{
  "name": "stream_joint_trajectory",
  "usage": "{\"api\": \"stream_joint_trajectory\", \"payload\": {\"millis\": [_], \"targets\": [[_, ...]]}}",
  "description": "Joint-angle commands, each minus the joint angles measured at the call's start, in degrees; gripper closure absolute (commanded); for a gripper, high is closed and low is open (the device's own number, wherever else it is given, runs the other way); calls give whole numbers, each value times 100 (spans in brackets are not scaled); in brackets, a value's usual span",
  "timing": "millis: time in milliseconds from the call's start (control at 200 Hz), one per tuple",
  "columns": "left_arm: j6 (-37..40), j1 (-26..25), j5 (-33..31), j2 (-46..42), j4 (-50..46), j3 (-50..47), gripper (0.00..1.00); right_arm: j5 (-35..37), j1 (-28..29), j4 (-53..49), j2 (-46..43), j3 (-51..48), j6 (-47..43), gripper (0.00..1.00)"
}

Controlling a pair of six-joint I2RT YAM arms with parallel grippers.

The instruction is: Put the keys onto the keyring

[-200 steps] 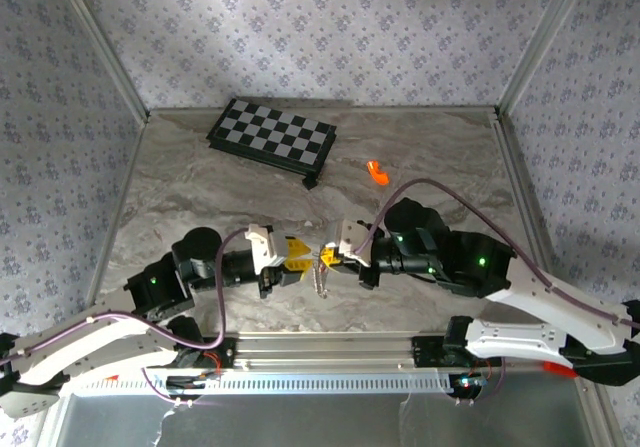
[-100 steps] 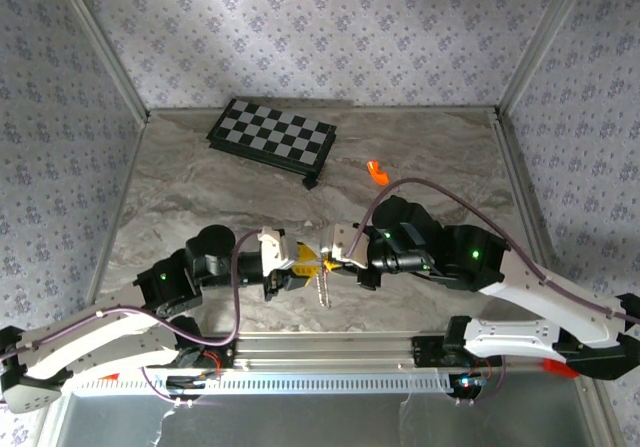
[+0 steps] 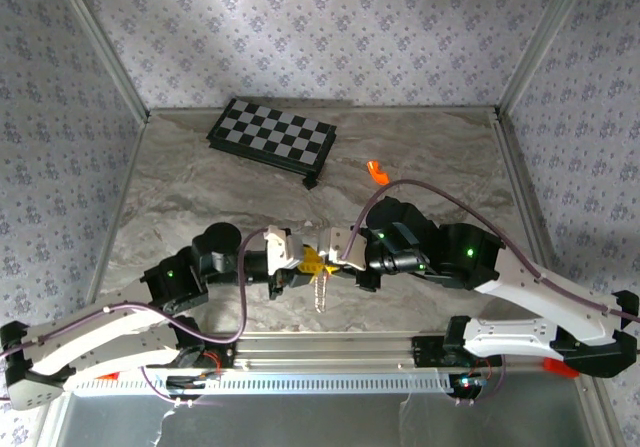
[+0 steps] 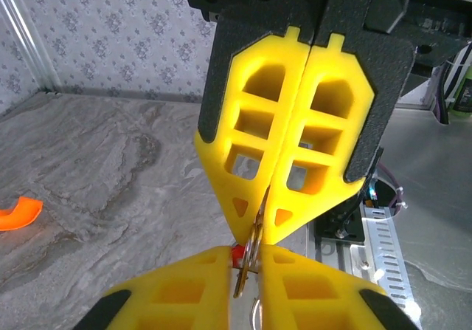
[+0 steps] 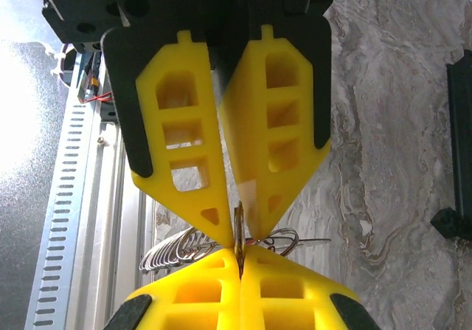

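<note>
Marbled table (image 3: 200,197), left pincer (image 4: 247,262) and right pincer (image 5: 240,262) tip to tip, the right pinching the dangling keyring (image 3: 320,285), the left closing on it

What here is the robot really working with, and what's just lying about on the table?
Part of the job: key, keyring with its chain, left pincer, right pincer.
Just lying about: chequered board, orange piece.
</note>
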Motion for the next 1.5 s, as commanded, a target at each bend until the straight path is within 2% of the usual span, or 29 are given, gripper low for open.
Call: {"api": "stream_joint_trajectory", "payload": {"millis": [0,145,310,370,500,635,890,1089,1379,1499], "targets": [[110,-43,100,18,169,233,88,-142,49,-17,37,253,-72,100],[104,-52,83,-68,235,202,100,-121,86,-42,55,263,-65,100],[18,-58,101,-240,359,85,100,-54,116,-2,14,244,-37,100],[8,-60,138,-287,395,47,100,-104,119,113,-81,169,22,94],[-65,-61,314,-383,649,-99,100,-360,124,493,-386,-151,210,88],[-152,-74,569,-405,929,-205,100,-488,126,708,-499,-340,390,87],[-214,-87,628,-581,1159,-306,100,-486,128,906,-695,-626,626,82],[-260,-87,630,-617,1165,-305,100,-412,120,872,-743,-632,678,85],[-325,-122,637,-702,1301,-374,100,-431,122,892,-835,-774,726,100],[-329,-122,654,-708,1385,-410,100,-432,120,752,-712,-734,733,100]]}}
